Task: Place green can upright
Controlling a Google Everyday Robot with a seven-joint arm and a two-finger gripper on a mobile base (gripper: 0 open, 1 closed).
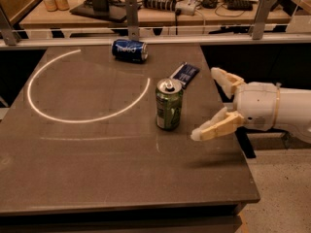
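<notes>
Green can (169, 105) stands upright on the surface (97, 169), long axis vertical, just ahead of my open, empty fingers (214, 127).

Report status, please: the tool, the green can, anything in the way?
Tool open, right of green can, apart from it. Green can upright on table. Blue can lying far behind, dark packet just behind; neither blocking.

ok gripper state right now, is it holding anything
gripper: open, holding nothing; jaws spread wide beside the upright shiny green aluminium drink can, not touching it.
</notes>
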